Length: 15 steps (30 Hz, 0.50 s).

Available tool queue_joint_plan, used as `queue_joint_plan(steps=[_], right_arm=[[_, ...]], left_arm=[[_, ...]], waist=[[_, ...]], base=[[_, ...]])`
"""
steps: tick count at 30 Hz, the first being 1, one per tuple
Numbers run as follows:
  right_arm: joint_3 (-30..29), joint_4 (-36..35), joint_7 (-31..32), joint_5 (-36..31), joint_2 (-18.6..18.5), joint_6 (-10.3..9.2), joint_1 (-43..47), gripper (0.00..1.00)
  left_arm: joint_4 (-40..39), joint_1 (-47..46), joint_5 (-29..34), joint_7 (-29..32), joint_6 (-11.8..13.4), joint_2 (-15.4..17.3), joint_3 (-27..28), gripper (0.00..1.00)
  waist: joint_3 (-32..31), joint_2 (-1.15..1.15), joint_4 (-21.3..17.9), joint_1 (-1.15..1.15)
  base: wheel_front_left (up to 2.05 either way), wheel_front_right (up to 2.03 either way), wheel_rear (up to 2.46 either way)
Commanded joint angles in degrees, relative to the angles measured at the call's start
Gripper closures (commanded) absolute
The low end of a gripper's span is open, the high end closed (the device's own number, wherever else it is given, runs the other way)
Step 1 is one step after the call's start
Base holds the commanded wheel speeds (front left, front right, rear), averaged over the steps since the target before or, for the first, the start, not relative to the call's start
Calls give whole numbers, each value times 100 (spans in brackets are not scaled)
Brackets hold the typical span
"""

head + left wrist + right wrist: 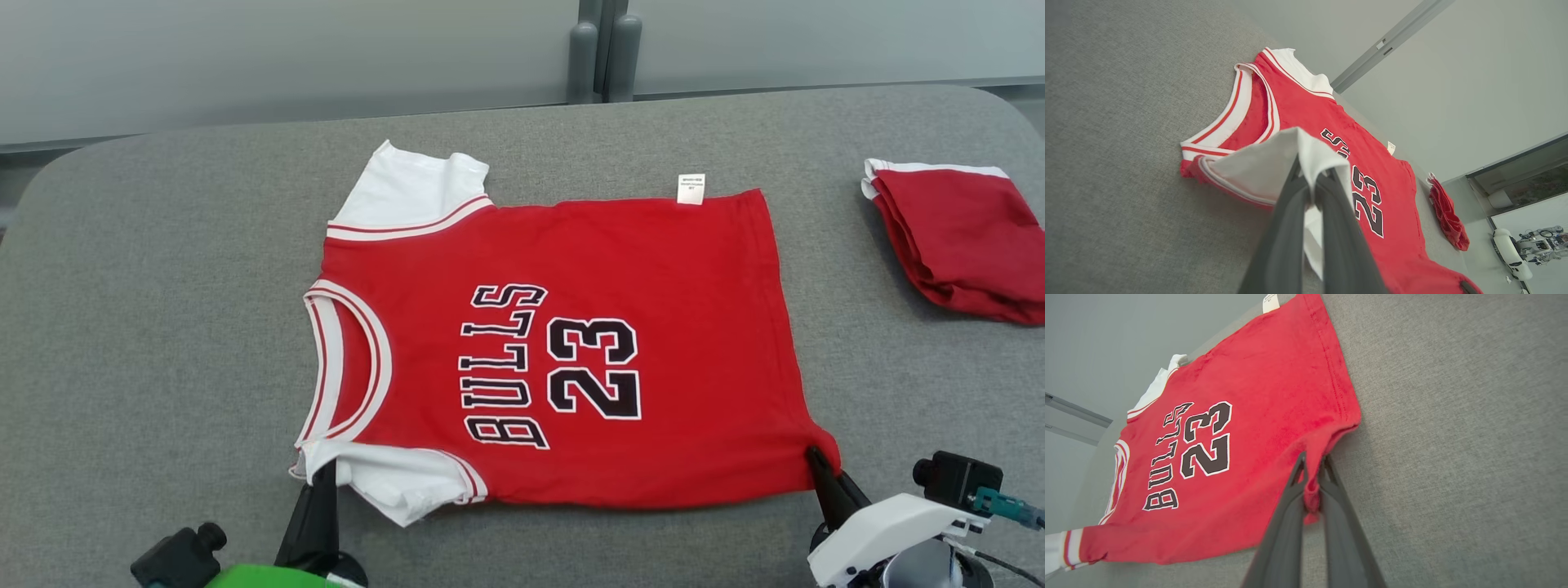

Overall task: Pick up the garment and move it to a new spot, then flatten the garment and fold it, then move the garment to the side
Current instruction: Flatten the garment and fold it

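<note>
Left wrist view: jersey [1306, 110] hides tips of left pincer [1313, 175].

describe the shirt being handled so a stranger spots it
On the grey table, look to the middle. The jersey lies spread there. Unlike the folded red garment at the right, it reads BULLS 23 and has white sleeves.

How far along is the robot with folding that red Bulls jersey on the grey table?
Done: the red Bulls jersey lies spread flat on the grey padded table. In hand: the left gripper is shut on its near white sleeve, the right gripper on its near hem corner. Left: the fold, then moving it aside.
</note>
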Motion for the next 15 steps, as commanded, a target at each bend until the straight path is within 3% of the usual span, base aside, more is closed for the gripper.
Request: queue_joint_plan(steps=[1, 15], right_arm=[[-44, 63, 64, 65, -19, 2, -90, 100], [-284, 1129, 428, 262, -20, 2, -1145, 100]], left_arm=[[84, -154, -68, 15, -50, -37, 8, 100], [1786, -1582, 30, 51, -253, -219, -221, 100]], waist=[[1, -1, -13, 0], [133, -1, -95, 0]], base=[[0, 0, 0], [0, 0, 0]])
